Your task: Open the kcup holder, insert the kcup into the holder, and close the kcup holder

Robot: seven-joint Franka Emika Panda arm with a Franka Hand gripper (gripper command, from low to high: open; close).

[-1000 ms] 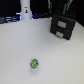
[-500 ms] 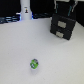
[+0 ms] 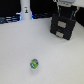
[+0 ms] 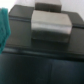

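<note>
The kcup holder [image 3: 63,26] is a black boxy block with drawer-like front panels, at the back on the exterior view's right. My gripper [image 3: 65,7] hangs right above it, close to its top; the fingers are too blurred to read. The wrist view shows the holder's black body [image 4: 45,60] up close with a grey rectangular panel [image 4: 50,26] on it. The kcup [image 3: 34,64], a small green pod with a white mark, stands alone on the white table [image 3: 20,47], far in front of the holder.
A white bottle-shaped object [image 3: 25,10] stands at the back on the exterior view's left, before a dark strip along the table's far edge. A teal shape [image 4: 4,27] sits at the edge of the wrist view.
</note>
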